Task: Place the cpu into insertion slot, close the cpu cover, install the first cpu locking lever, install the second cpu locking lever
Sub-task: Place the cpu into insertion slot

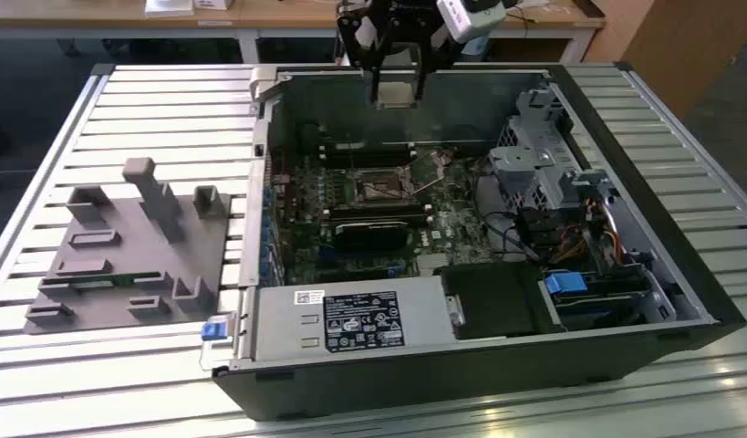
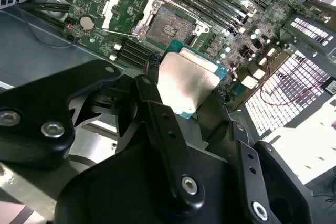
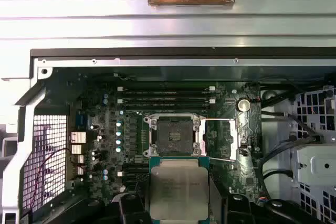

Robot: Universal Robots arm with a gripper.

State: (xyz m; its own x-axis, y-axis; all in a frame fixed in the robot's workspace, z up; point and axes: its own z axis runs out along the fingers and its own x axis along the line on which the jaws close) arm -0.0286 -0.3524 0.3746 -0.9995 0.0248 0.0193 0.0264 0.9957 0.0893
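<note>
My gripper hangs high above the board in the open computer case, shut on the cpu. Both wrist views show the cpu's pale silver face and green edge between the black fingers. The insertion slot lies lower down on the green board, a dark square in a silvery frame with nothing in it. The cpu cover is swung open and lies beside the slot. The cpu is well clear of the slot.
A grey power supply box with a white label fills the case's near corner. A black module sits just in front of the slot. Drive cages and cables crowd the exterior view's right. A grey fixture with posts stands on the slatted table.
</note>
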